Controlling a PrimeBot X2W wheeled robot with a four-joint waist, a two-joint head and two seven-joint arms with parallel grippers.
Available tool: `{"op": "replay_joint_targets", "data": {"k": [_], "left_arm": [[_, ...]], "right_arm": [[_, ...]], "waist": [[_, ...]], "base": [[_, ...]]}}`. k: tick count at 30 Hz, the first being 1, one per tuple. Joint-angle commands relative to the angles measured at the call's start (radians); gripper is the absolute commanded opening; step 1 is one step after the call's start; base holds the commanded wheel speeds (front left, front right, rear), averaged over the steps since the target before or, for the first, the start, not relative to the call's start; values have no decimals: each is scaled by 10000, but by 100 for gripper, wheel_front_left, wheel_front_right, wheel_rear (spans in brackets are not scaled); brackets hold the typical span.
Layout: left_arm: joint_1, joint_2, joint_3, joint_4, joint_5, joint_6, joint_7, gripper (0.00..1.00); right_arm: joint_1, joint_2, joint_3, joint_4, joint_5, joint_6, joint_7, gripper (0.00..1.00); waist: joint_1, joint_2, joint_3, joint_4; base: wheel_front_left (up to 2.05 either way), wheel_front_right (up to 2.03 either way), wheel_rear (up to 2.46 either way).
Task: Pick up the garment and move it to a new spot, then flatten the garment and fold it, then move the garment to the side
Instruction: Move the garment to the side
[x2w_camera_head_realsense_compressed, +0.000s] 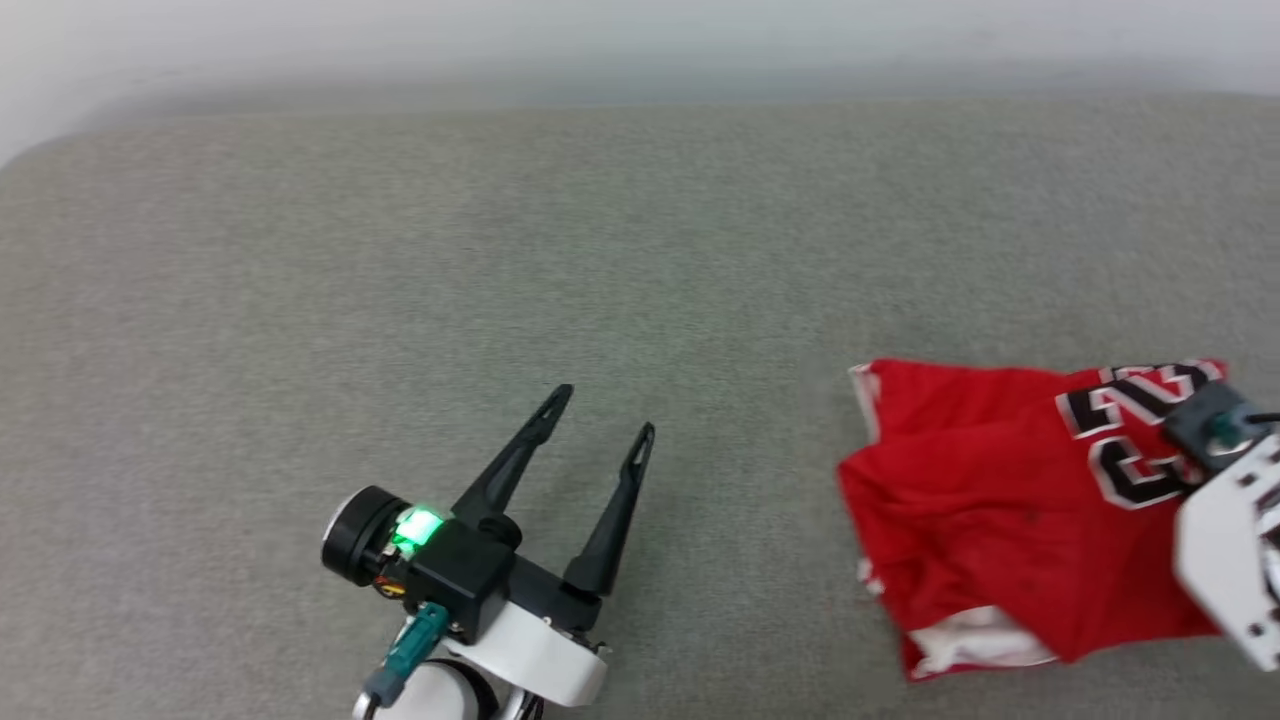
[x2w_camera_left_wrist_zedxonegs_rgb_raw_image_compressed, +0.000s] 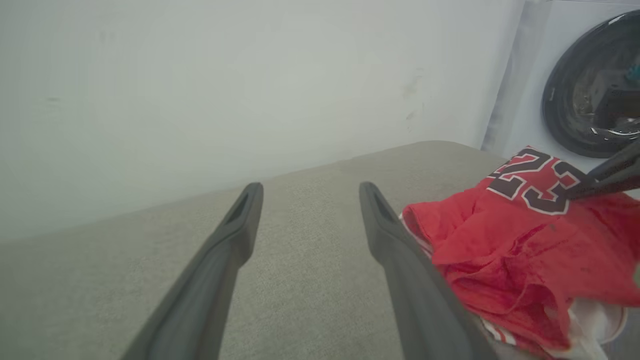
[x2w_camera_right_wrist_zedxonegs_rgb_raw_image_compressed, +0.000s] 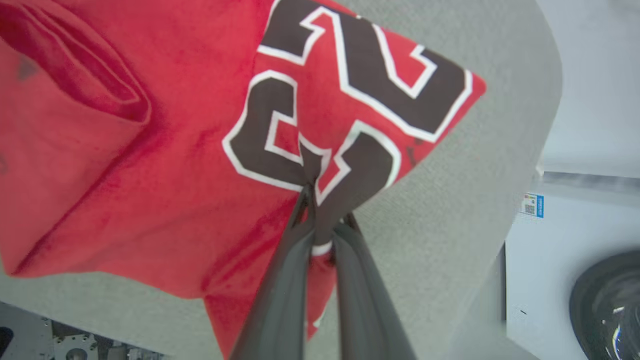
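The garment (x2w_camera_head_realsense_compressed: 1000, 500), a red jersey with a black-and-white number print, lies crumpled on the right of the grey surface (x2w_camera_head_realsense_compressed: 500, 250). A white sleeve shows at its near edge. My right gripper (x2w_camera_right_wrist_zedxonegs_rgb_raw_image_compressed: 325, 210) is shut on the garment (x2w_camera_right_wrist_zedxonegs_rgb_raw_image_compressed: 125, 150), pinching a fold of fabric at the number print. From the left wrist view its dark fingers (x2w_camera_left_wrist_zedxonegs_rgb_raw_image_compressed: 600, 180) reach in from the right onto the print of the garment (x2w_camera_left_wrist_zedxonegs_rgb_raw_image_compressed: 510, 240). My left gripper (x2w_camera_head_realsense_compressed: 603, 415) is open over bare surface, left of the garment and apart from it. Nothing lies between the fingers of the left gripper (x2w_camera_left_wrist_zedxonegs_rgb_raw_image_compressed: 310, 192).
A white washing machine with a dark round door (x2w_camera_left_wrist_zedxonegs_rgb_raw_image_compressed: 595, 85) stands beyond the surface's right end; the same door (x2w_camera_right_wrist_zedxonegs_rgb_raw_image_compressed: 605, 305) appears in the right wrist view. A pale wall (x2w_camera_left_wrist_zedxonegs_rgb_raw_image_compressed: 200, 75) runs behind the surface. Bare grey surface stretches left of the garment.
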Motion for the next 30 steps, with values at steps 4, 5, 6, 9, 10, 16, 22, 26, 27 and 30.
{"op": "replay_joint_targets", "data": {"k": [4,5,6,9,10,16,22,26,27,30], "left_arm": [[-441,178,-455,69,93,-16,-21,100],[-525,220,-566,54,115,-16,-21,100],[-660,246,-695,38,135,-16,-21,100],[-1025,382,-974,-103,173,-16,-21,100],[-1134,455,-1079,-151,191,-16,-21,100],[-1903,843,-1620,-534,325,-16,-21,100],[-2801,1238,-1978,-916,460,-16,-21,100],[-3349,1454,-2028,-1174,500,-16,-21,100],[-3460,1480,-2040,-1233,506,-16,-21,100],[-3726,1566,-2042,-1425,539,-16,-21,100]], "right_arm": [[-551,-1041,145,612,103,-19,-900,0],[-655,-1311,264,788,84,-17,-1148,0],[-799,-1482,243,1060,81,-20,-1402,0],[-1178,-1873,331,1730,-20,-19,-2109,0],[-1287,-1963,377,1968,-73,-19,-2311,0],[-2207,-2253,419,3401,-560,-20,-3620,0],[-3470,-1955,-112,5238,-972,-19,-4769,0],[-4170,-1516,-707,6343,-1145,-20,-5286,0],[-4309,-1410,-819,6578,-1208,-20,-5397,0],[-4652,-1073,-1163,7174,-1453,-20,-5695,0]], "waist": [[0,-1,678,-858],[0,-1,830,-1007],[0,-1,965,-1114],[0,-1,1430,-1466],[0,-1,1592,-1568],[0,-1,2629,-2086],[0,-1,3619,-2441],[0,-1,4105,-2522],[0,-1,4191,-2521],[0,-1,4431,-2489]], "base": [[0,0,0],[0,0,0],[0,0,0],[0,0,0],[0,0,0],[0,0,0],[0,0,0],[0,0,0],[0,0,0],[0,0,0]]}}
